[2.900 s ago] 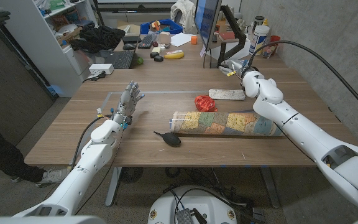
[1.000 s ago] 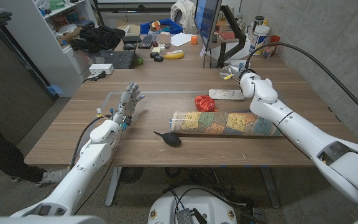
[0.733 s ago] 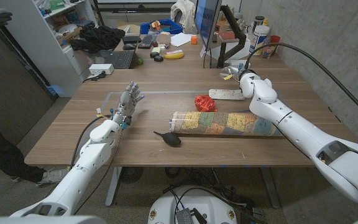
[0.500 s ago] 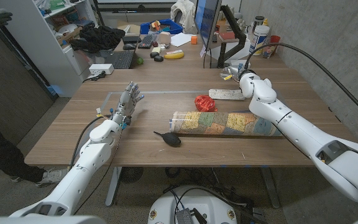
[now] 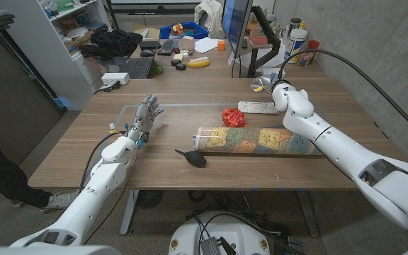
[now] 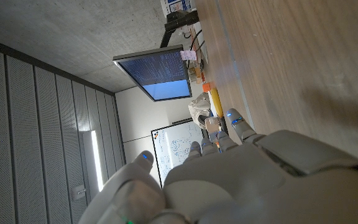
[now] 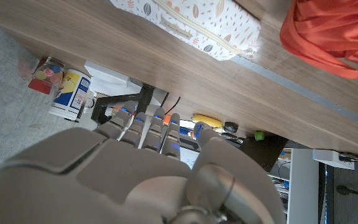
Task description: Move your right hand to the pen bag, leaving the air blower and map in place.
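Hovering right robot hand (image 7: pixel 148 168) behind the pen bag (image 5: pixel 258 108), far side of table (image 5: pixel 161 159).
Fingers loosely curled, empty; come in from behind, clear of map (image 5: pixel 253 139) and air blower (image 5: pixel 192 156).

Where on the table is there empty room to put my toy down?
Bare wood lies between the left hand and the air blower, and along the near edge in front of the map. It is crowded around the red cloth and pen bag.

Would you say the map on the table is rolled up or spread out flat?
Rolled up: the map lies as a long tube on its side, with its round end facing the air blower.
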